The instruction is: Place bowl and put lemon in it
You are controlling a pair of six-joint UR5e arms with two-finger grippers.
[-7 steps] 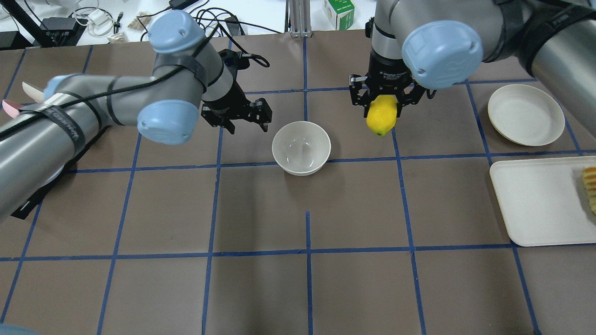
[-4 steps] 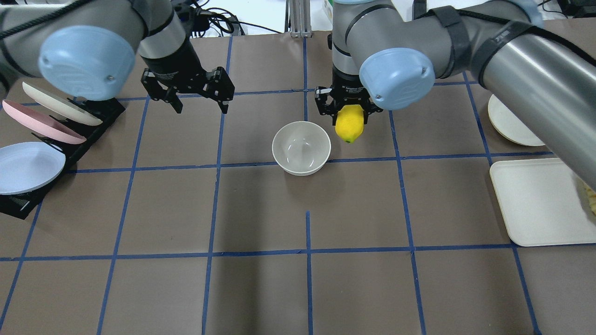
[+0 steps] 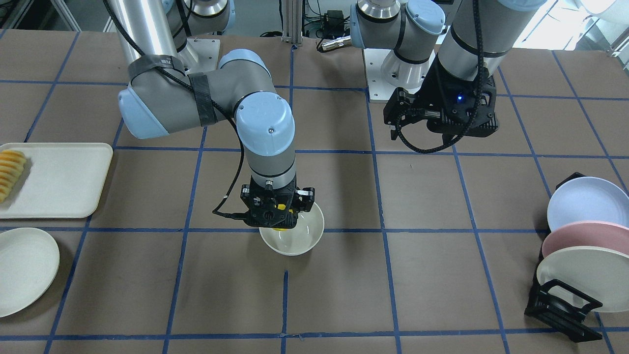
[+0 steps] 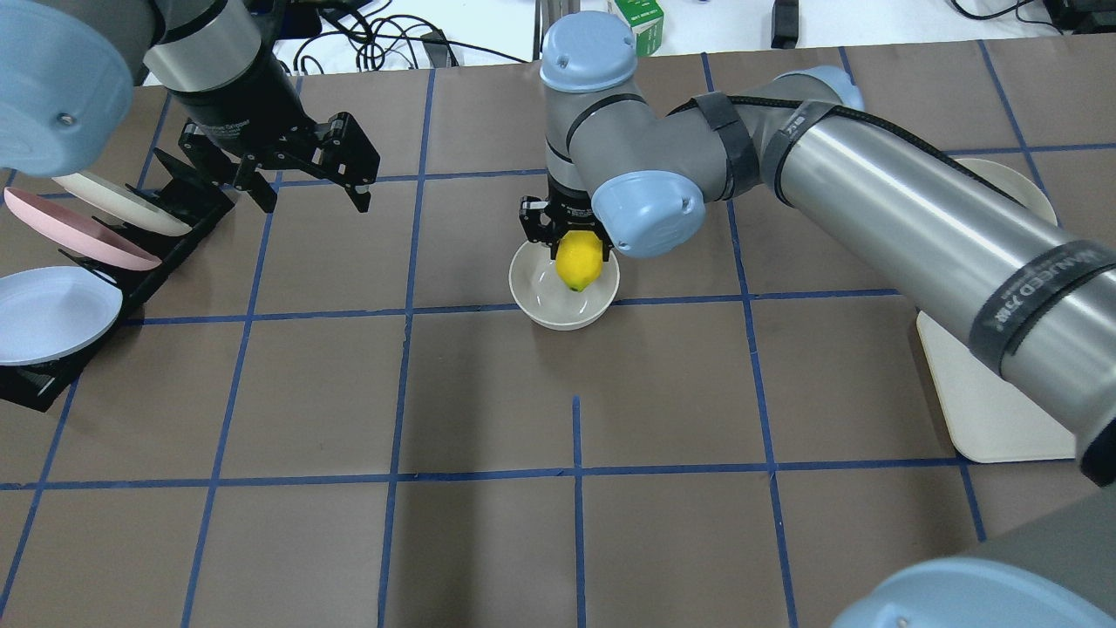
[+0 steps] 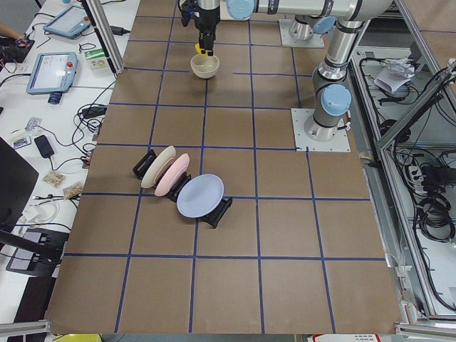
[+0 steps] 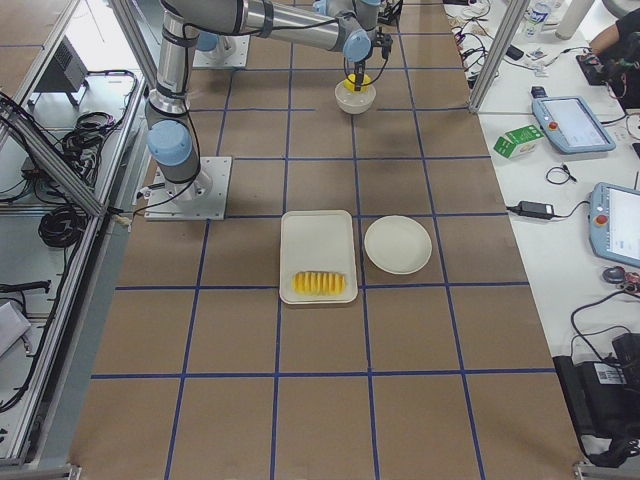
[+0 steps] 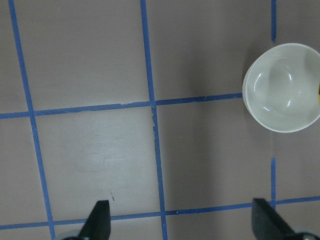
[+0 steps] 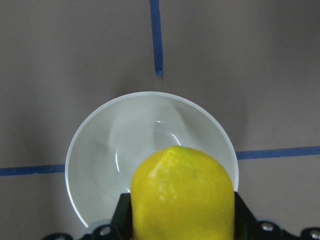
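Observation:
The cream-white bowl [image 4: 547, 307] stands upright near the table's middle, on a blue tape line. My right gripper [image 4: 578, 255] is shut on the yellow lemon [image 4: 579, 263] and holds it just over the bowl's far half. In the right wrist view the lemon [image 8: 182, 195] hangs above the bowl's glossy inside [image 8: 125, 140]. From the front, the lemon [image 3: 280, 227] is mostly hidden behind the gripper [image 3: 275, 216]. My left gripper [image 4: 314, 202] is open and empty, high above the table, well to the left of the bowl. Its camera sees the bowl [image 7: 282, 87] at the upper right.
A black rack [image 4: 35, 384] with three plates, cream, pink and pale blue, stands at the left edge. A cream tray [image 3: 59, 182] with a ridged piece of bread and a flat cream plate [image 3: 24, 268] lie at the right side. Blue tape lines cross the brown table.
My right gripper has carried the lemon leftward from beside the bowl to over it. My left gripper has drawn back to the left, away from the bowl.

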